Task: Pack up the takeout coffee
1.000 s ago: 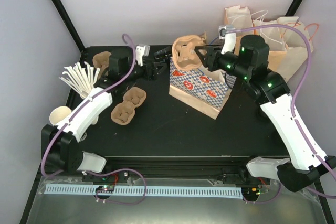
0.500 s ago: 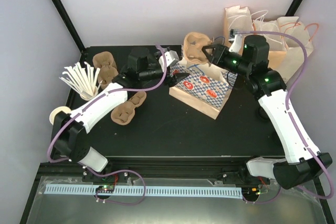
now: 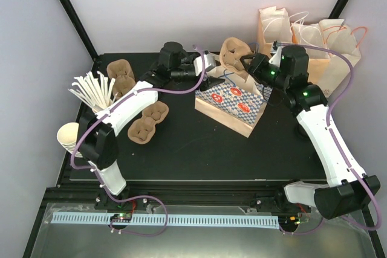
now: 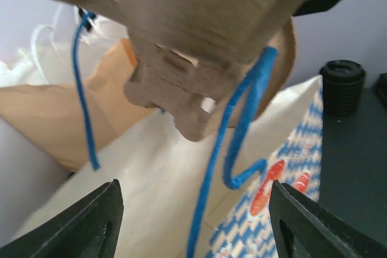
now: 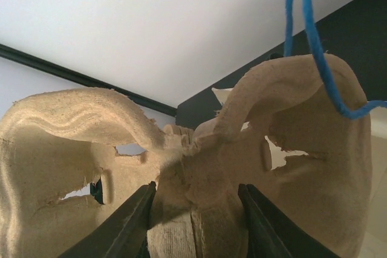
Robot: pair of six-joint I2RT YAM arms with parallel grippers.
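The takeout coffee [image 4: 342, 86], a small black cup with a round black lid, stands on the black table in the left wrist view; I cannot make it out in the top view. My right gripper [image 3: 246, 63] [image 5: 196, 225] is shut on a brown pulp cup carrier [image 3: 234, 51] [image 5: 199, 149] and holds it over the back rim of the blue-patterned paper bag [image 3: 233, 99]. My left gripper [image 3: 204, 81] [image 4: 199, 228] is open at the bag's left rim, jaws wide apart, with the bag's blue cord handle [image 4: 242, 119] hanging between them.
Plain brown paper bags [image 3: 302, 31] stand at the back right. Two more pulp carriers [image 3: 121, 74] [image 3: 149, 120] lie on the left. A holder of white sticks [image 3: 91, 89] and stacked cream cups [image 3: 69, 137] are at the left edge.
My left arm has swung right from the carriers to the bag's left rim. My right gripper has lowered the pulp carrier over the bag and moved it slightly right.
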